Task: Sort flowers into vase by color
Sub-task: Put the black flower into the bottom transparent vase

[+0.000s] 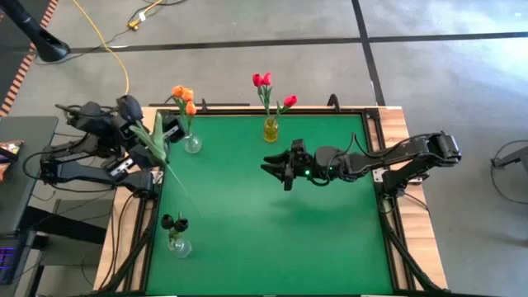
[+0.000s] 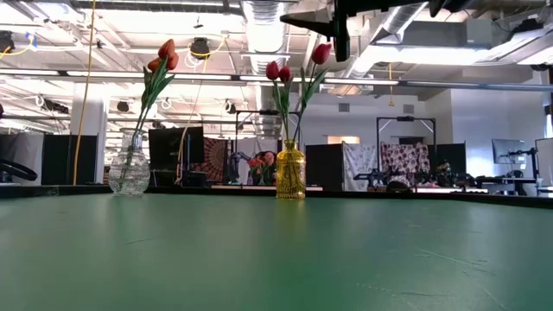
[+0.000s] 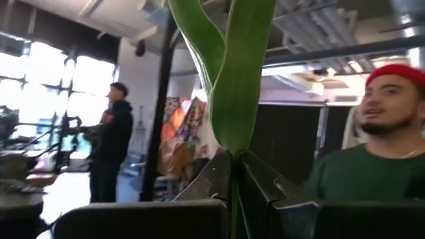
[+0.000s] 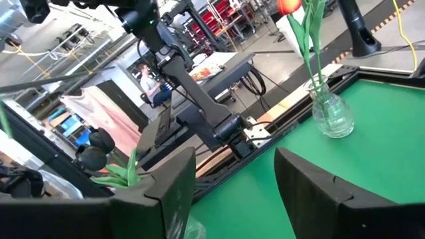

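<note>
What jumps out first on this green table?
Three vases: orange tulips in a clear vase at the far left, red tulips in a yellow vase at the far middle, near-black ones near left. The left gripper pinches a green stem at the table's left edge.

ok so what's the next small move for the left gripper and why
Probably swing the left gripper inward over the green table mat, since it sits at the table's left edge, shut on a long green tulip stem. Its head colour is black, so it goes in the near-left vase. The right gripper hangs open mid-table.
</note>
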